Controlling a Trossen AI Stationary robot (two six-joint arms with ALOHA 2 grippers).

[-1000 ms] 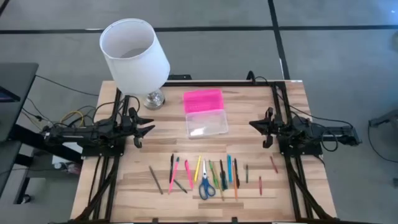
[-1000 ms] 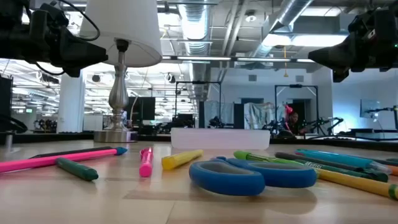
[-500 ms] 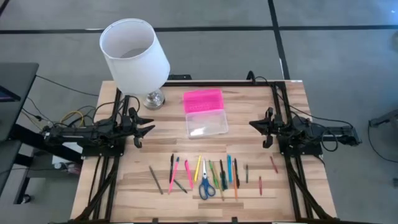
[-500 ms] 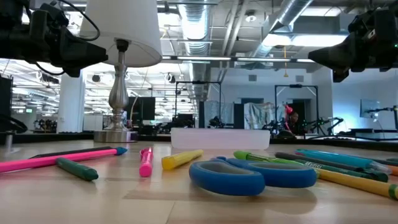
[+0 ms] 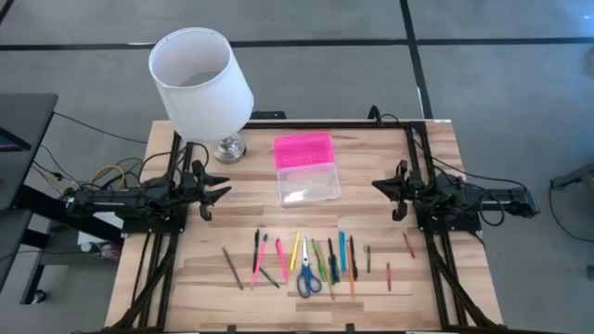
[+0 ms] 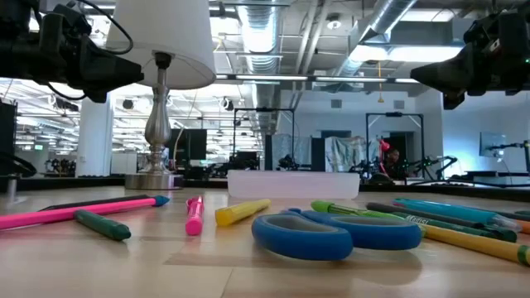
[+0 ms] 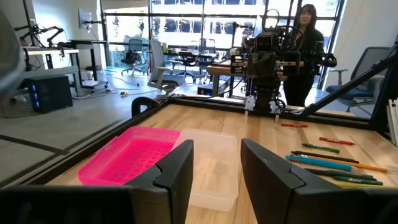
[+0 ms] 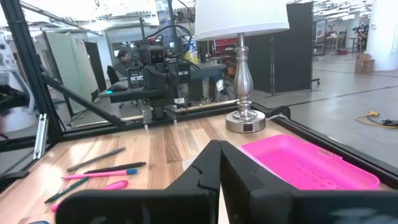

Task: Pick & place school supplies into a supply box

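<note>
High view: the supply box (image 5: 308,183) lies open at table centre, its pink lid (image 5: 303,149) at 12 o'clock of the clear base; the school supplies (image 5: 311,261) lie in a row at 6 o'clock of it; the left gripper (image 5: 215,192) waits at 9 o'clock, fingers parted, empty; the right gripper (image 5: 382,187) waits at 3 o'clock, fingers together, empty; a lamp (image 5: 202,85) stands at 10 o'clock.

The supply box (image 5: 308,183) lies open, pink lid flat, midway between both hands; the school supplies (image 5: 314,259) lie in a row nearby.
</note>
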